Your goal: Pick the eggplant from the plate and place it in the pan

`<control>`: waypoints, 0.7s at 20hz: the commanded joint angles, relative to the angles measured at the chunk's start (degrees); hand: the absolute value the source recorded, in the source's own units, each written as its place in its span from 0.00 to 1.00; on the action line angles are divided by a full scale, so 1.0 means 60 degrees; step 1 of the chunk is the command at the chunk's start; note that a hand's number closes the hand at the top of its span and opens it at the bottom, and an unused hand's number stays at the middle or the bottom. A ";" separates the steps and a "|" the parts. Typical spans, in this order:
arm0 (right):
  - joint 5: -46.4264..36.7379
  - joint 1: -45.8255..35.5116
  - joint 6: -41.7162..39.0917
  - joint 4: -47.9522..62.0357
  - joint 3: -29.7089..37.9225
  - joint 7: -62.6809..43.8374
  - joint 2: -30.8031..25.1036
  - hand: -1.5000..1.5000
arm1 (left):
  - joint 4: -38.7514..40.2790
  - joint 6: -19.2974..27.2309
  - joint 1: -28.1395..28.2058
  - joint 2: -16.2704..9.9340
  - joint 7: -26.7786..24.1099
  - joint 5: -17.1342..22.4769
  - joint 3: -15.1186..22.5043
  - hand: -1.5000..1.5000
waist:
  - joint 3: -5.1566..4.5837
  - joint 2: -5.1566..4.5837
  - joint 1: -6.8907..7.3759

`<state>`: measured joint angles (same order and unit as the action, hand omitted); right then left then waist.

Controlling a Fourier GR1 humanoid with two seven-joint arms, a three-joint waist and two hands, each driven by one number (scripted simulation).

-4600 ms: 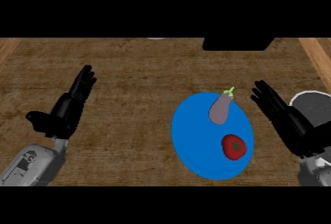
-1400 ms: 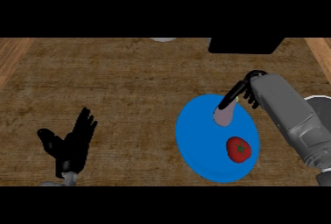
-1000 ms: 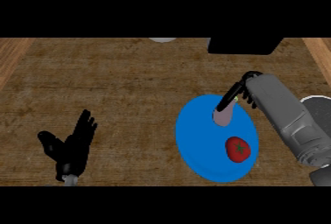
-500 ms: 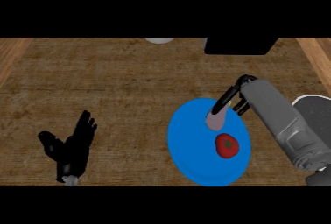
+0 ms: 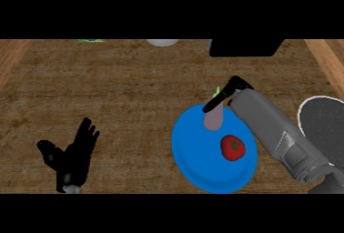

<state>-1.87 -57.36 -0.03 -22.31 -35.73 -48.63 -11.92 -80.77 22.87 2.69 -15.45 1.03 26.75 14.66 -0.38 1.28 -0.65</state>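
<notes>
A blue plate [image 5: 201,168] lies on the wooden counter [image 5: 121,91], and everything else is easiest placed from it. The eggplant [image 5: 214,119] sits at the plate's upper part, its pale purple body over the blue surface and its green stem end poking past the far rim. The right hand [image 5: 227,93] comes down over that far rim on a grey forearm that crosses the plate's right side; its black fingers [image 5: 216,103] are curled down onto the top of the eggplant and appear to pinch it, though the fingertips themselves are hard to make out. A red tomato [image 5: 232,147] rests on the plate nearer the middle, just below the eggplant and apart from it. The dark pan [image 5: 326,132] with its pale rim lies just to the right of the plate, partly hidden by the forearm. Well to the left of the plate, the left hand [image 5: 70,157] rests open over the counter, fingers straight and slightly spread, thumb out to the side.
</notes>
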 commanded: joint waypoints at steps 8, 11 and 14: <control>-0.3457 0.1107 0.4227 -0.2499 -0.2384 -0.1093 0.0253 1.00 | -0.0175 -0.0060 0.0267 -0.0064 0.0122 -0.0046 -0.0105 0.50 | 0.0050 -0.0056 -0.0155; -0.4540 0.0683 0.4768 -0.2969 -0.2848 -0.1902 -0.0458 1.00 | -0.0015 -0.0220 0.0609 -0.0079 -0.0137 0.0045 -0.0239 0.50 | 0.0033 0.0040 -0.0283; -0.5510 0.0099 0.5383 -0.3394 -0.2914 -0.3109 -0.0798 1.00 | 0.0054 -0.0123 0.0217 -0.0201 0.0120 0.0190 -0.0581 0.50 | 0.0028 0.0109 -0.0492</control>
<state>-27.64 -53.93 25.84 -39.69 -50.91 -57.77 -14.54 -81.46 22.44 4.55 -15.95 1.18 27.05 12.85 -0.07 1.58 -2.58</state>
